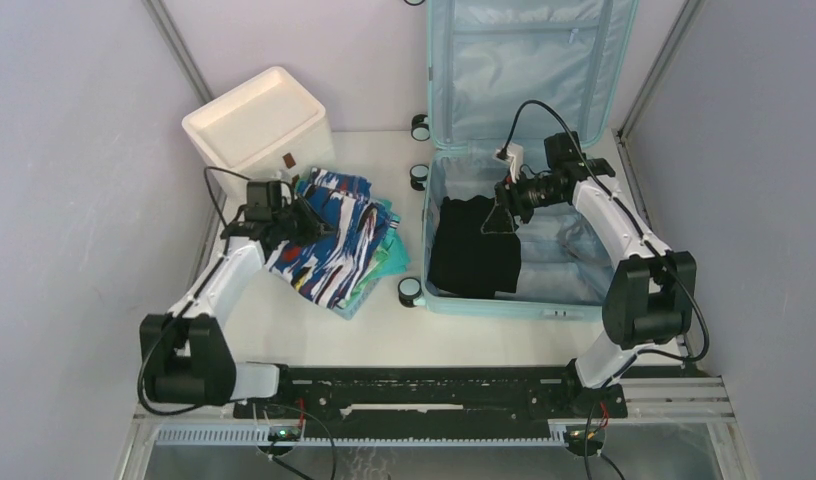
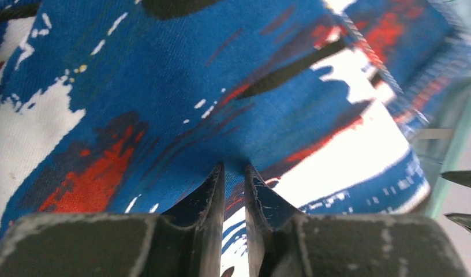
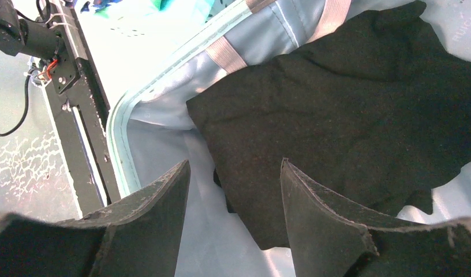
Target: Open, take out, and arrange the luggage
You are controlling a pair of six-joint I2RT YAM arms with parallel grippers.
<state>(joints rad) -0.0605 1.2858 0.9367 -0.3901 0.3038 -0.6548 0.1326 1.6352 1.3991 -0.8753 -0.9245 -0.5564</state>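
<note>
The light-blue luggage (image 1: 569, 262) lies open at the right, its lid (image 1: 524, 60) leaning on the back wall. A black garment (image 1: 474, 260) lies in its base. My right gripper (image 1: 499, 218) hovers open just over that black garment (image 3: 348, 109), with nothing between its fingers (image 3: 164, 196); the luggage rim (image 3: 120, 133) shows at the left. Left of the luggage is a pile topped by a blue, white and red patterned garment (image 1: 334, 240). My left gripper (image 1: 309, 222) is above it. In the left wrist view the gripper (image 2: 234, 166) is nearly shut and empty above the patterned garment (image 2: 164, 86).
A white box-like drawer unit (image 1: 254, 120) stands at the back left, close behind the clothes pile. Teal cloth (image 1: 389, 262) sticks out under the patterned garment. Luggage wheels (image 1: 409, 290) face the pile. The black rail (image 1: 424, 390) with the arm bases runs along the near edge.
</note>
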